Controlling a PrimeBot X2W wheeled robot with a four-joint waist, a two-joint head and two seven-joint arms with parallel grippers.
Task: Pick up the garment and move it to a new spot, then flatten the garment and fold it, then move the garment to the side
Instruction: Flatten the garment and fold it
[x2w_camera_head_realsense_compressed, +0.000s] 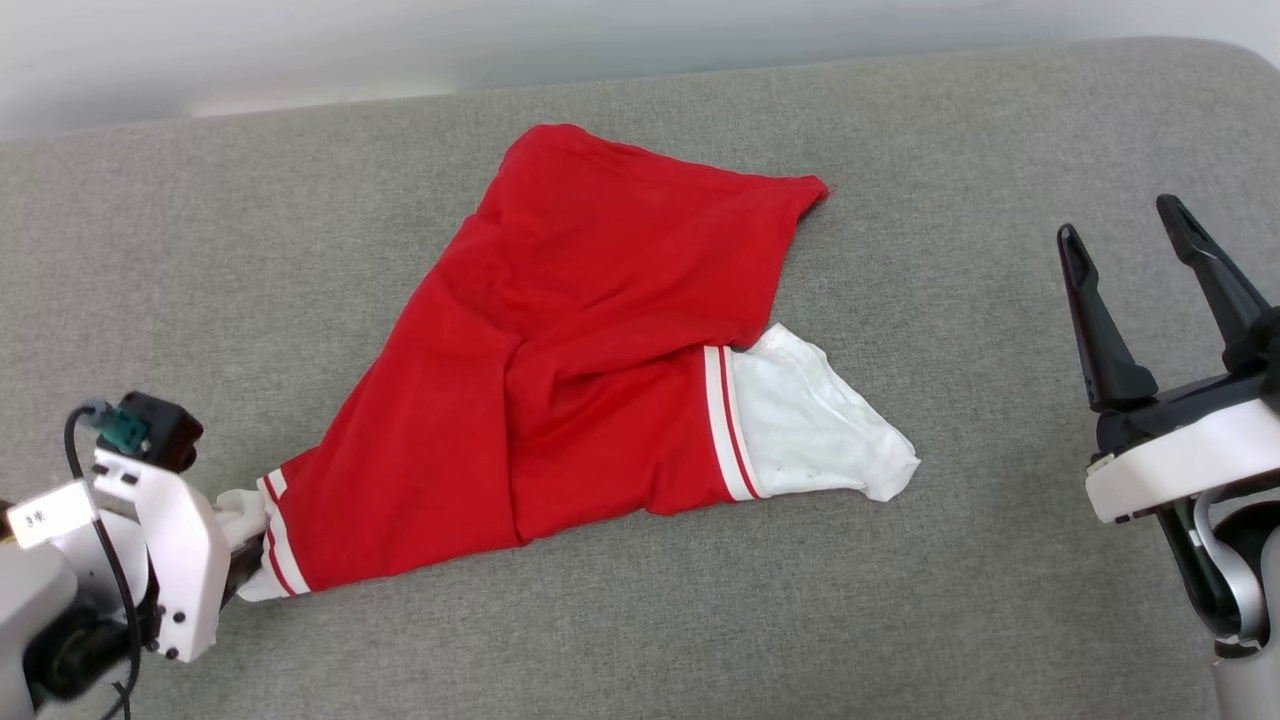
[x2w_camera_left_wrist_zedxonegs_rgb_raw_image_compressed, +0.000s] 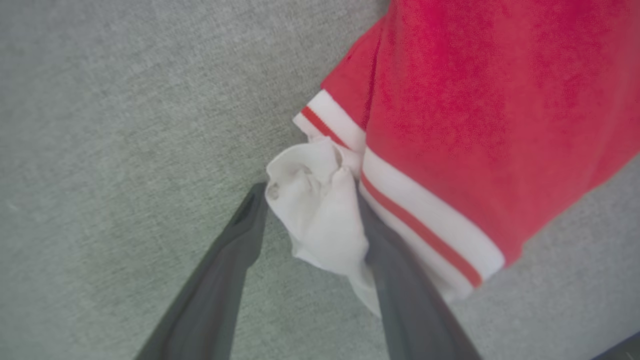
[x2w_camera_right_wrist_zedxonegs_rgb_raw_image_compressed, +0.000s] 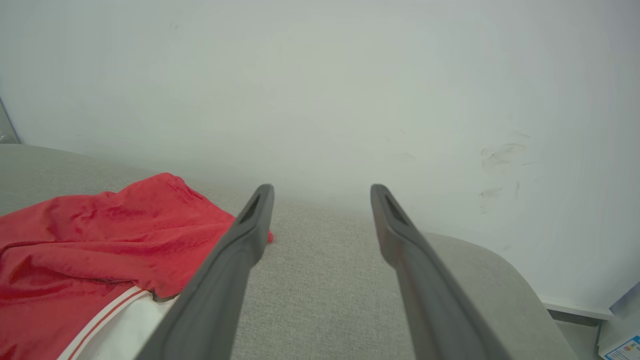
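The garment (x2w_camera_head_realsense_compressed: 590, 340), a red jersey, lies crumpled in a rough triangle on the grey cushion; no lettering faces up. One white sleeve (x2w_camera_head_realsense_compressed: 820, 430) with striped trim sticks out to the right. The other sleeve (x2w_camera_left_wrist_zedxonegs_rgb_raw_image_compressed: 315, 215) is bunched at the lower left, between the fingers of my left gripper (x2w_camera_left_wrist_zedxonegs_rgb_raw_image_compressed: 310, 195). Those fingers stand about as wide apart as my right gripper's, so the left gripper (x2w_camera_head_realsense_compressed: 240, 550) is open around the sleeve. My right gripper (x2w_camera_head_realsense_compressed: 1120, 222) hovers open and empty to the right of the garment (x2w_camera_right_wrist_zedxonegs_rgb_raw_image_compressed: 100, 235), well apart from it.
The grey upholstered cushion (x2w_camera_head_realsense_compressed: 1000, 600) has a rounded far right corner (x2w_camera_right_wrist_zedxonegs_rgb_raw_image_compressed: 500, 270) and ends at a pale wall (x2w_camera_right_wrist_zedxonegs_rgb_raw_image_compressed: 320, 75). Bare cushion stretches left, right and in front of the garment. A blue-and-white item (x2w_camera_right_wrist_zedxonegs_rgb_raw_image_compressed: 622, 347) lies on the floor beyond that corner.
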